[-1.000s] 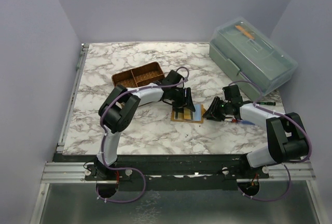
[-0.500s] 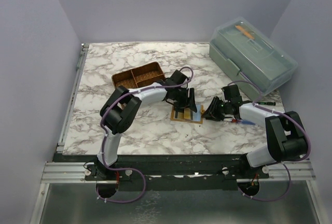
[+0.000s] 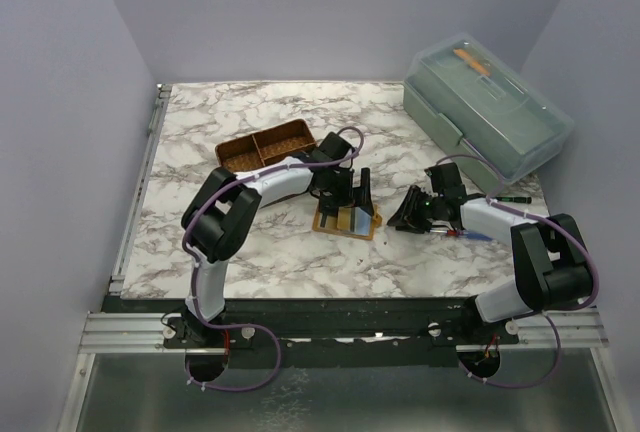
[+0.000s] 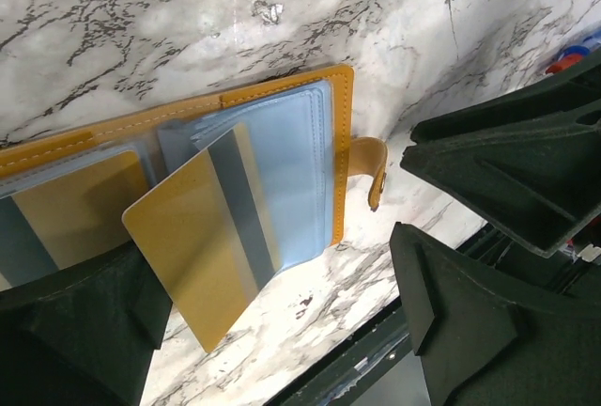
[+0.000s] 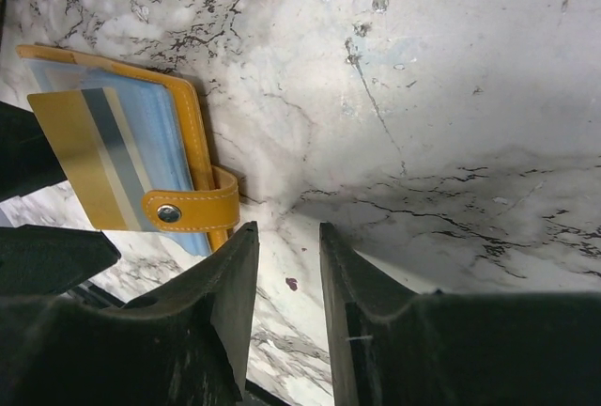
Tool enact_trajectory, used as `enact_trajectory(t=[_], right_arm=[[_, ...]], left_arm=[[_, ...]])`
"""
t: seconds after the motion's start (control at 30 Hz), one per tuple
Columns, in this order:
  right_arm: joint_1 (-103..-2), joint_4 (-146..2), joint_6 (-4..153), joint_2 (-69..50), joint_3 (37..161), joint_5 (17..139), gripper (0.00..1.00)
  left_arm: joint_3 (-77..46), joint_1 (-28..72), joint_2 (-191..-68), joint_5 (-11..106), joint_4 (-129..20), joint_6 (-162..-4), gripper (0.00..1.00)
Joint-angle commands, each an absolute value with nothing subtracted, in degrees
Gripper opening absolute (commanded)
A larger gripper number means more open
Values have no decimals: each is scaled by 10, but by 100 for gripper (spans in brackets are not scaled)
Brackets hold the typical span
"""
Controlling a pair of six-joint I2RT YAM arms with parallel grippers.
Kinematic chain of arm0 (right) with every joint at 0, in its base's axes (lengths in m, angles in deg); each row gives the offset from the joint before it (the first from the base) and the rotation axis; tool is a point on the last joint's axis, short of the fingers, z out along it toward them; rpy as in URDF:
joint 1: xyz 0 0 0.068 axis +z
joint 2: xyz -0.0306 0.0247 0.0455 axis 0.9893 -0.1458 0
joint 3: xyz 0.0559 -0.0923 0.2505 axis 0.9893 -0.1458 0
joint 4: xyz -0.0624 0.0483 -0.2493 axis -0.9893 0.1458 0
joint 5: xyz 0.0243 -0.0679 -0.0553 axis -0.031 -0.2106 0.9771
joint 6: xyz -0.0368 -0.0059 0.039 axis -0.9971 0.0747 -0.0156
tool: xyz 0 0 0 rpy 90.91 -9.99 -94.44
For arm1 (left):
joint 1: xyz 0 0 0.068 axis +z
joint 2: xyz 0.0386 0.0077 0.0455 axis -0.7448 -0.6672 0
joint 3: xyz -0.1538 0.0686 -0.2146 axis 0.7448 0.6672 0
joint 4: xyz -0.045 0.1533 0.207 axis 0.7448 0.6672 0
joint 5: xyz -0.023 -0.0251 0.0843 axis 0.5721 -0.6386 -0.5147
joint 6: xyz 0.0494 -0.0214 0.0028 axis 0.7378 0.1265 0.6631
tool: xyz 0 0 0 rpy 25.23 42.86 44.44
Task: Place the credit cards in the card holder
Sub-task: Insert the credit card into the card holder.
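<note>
The orange-tan card holder (image 3: 347, 220) lies open on the marble table. In the left wrist view, the card holder (image 4: 340, 133) shows pale blue sleeves. A yellowish card with a grey stripe (image 4: 202, 237) sticks out of them at a slant, and another yellowish card (image 4: 75, 209) sits in the left half. My left gripper (image 3: 345, 195) hovers just over the holder, jaws wide open (image 4: 272, 279) and holding nothing. My right gripper (image 3: 408, 214) is just right of the holder's snap strap (image 5: 188, 209), jaws a narrow gap apart (image 5: 285, 237) and empty over bare table.
A brown woven divided basket (image 3: 268, 146) stands behind the left gripper. A grey-green lidded box (image 3: 488, 112) is at the back right. Red and blue pens (image 3: 465, 237) lie by the right arm. The table's front edge is some way in front of the holder.
The card holder has slid a little left and turned, and my left gripper has moved left with it. My right gripper has stayed about where it was.
</note>
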State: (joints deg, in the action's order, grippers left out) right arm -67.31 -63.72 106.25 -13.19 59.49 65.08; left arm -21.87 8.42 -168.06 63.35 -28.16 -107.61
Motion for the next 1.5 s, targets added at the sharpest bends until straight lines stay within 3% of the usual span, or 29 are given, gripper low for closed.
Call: enact_trajectory(t=[0.0, 0.37, 0.47, 0.6, 0.77, 0.9, 0.97, 1.03, 1.17, 1.2, 1.47], right_arm=[[-669, -610, 1034, -133, 580, 664, 37], [-669, -654, 1006, -136, 581, 639, 54], [-669, -661, 1011, -126, 571, 623, 54], [-668, -667, 1026, -130, 558, 599, 47], [-664, -657, 1033, -100, 531, 597, 55], [-660, -645, 1038, -92, 518, 609, 55], [-660, -650, 1040, -102, 522, 625, 51], [-660, -648, 1042, -118, 540, 639, 41], [-660, -621, 1069, -120, 562, 711, 6], [-660, -609, 1077, -118, 563, 731, 1], [-660, -577, 1125, -90, 533, 793, 0]], left_arm=[[-203, 84, -1664, 605, -252, -1068, 95], [-230, 41, -1704, 624, -287, -1093, 88], [-232, 39, -1708, 622, -287, -1092, 89], [-231, 39, -1712, 617, -287, -1091, 89], [-233, 42, -1715, 615, -287, -1085, 91], [-236, 42, -1718, 620, -287, -1085, 91], [-236, 41, -1717, 625, -288, -1085, 92], [-236, 42, -1718, 630, -287, -1082, 94], [-227, 42, -1713, 636, -279, -1070, 98], [-224, 42, -1712, 634, -275, -1063, 99], [-215, 61, -1702, 628, -253, -1036, 99]])
